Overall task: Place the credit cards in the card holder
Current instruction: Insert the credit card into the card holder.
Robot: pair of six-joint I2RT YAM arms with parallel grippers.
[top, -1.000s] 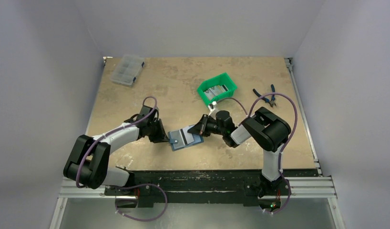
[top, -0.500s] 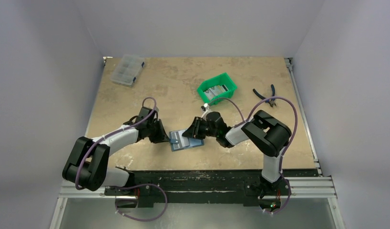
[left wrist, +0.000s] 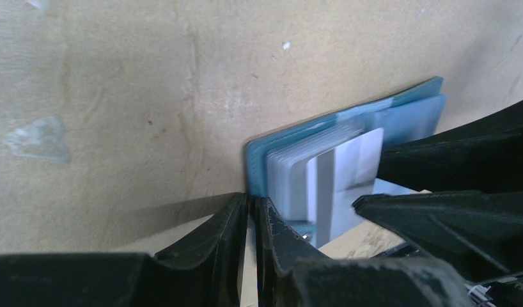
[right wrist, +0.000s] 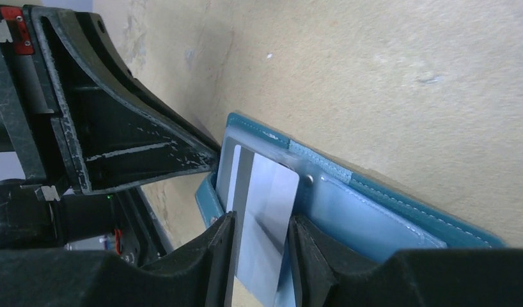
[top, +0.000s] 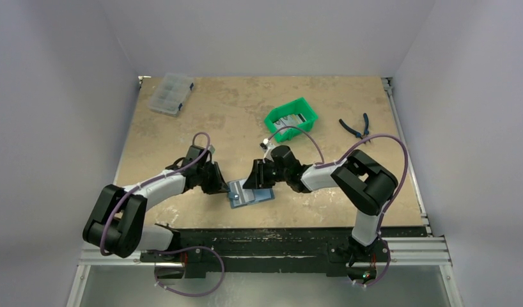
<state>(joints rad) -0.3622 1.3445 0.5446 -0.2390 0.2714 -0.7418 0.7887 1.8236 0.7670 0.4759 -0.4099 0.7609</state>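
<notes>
Standing at the table (top: 201,121), I see both claws low over the wallet (top: 249,194), which lies open and flat between them.

The left claw (left wrist: 251,208) has its fingers drawn almost together, with only a thin slit between them. The wallet's teal rim runs straight into that slit at the tips, so it looks pinched on the wallet's edge.

The right claw (right wrist: 262,220) faces it from the opposite side. Its fingers stand apart and clamp nothing. Between them, and just beneath, lies a silvery card (right wrist: 265,204) with a darker stripe. Its end away from the claw is tucked into the wallet's grey-blue pocket, and the rest sticks out toward the claw. I cannot tell whether the fingers brush the card's long edges. A small silver stud (right wrist: 308,180) sits on the wallet just ahead of the right claw's right finger, beside the card's corner.

Well behind the right claw, farther up the table, stands a green bin (top: 279,132) with more cards (top: 291,119) inside. Pliers (top: 355,126) lie off to that claw's right, past its arm. A clear box (top: 171,93) sits well beyond the left claw, near the far corner.
</notes>
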